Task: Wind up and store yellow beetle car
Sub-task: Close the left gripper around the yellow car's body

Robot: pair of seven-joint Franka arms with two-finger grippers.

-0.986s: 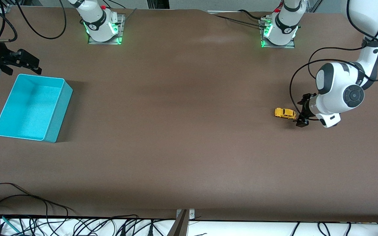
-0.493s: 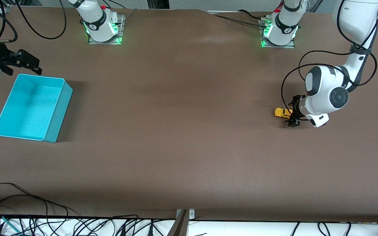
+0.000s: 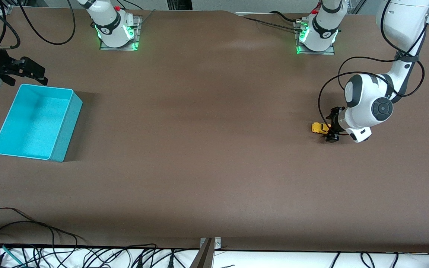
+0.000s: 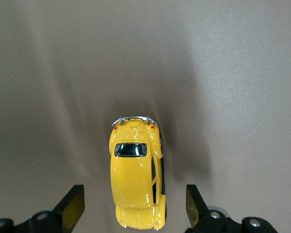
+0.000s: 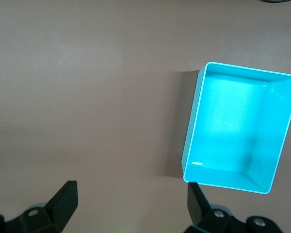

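Two spread fingers of the left end effector point(image 4: 131, 213) straddle the yellow beetle car point(image 4: 136, 177); closing off-centre could skid it away. Right end effector point(image 5: 128, 206) waits, apart.

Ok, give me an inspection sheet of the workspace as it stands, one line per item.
Surface: brown table, bare apart from the job's things.
Job's things: yellow car on its wheels toward the left arm's end; turquoise bin, nothing in it, toward the right arm's end.
Clutter: nothing seen.
Grippers: left gripper low around the car, jaws open either side, not touching; right gripper open beside the bin, waiting.
Cables: black loops on the left arm; more along the table's near edge.
Surroundings: both bases lit green.
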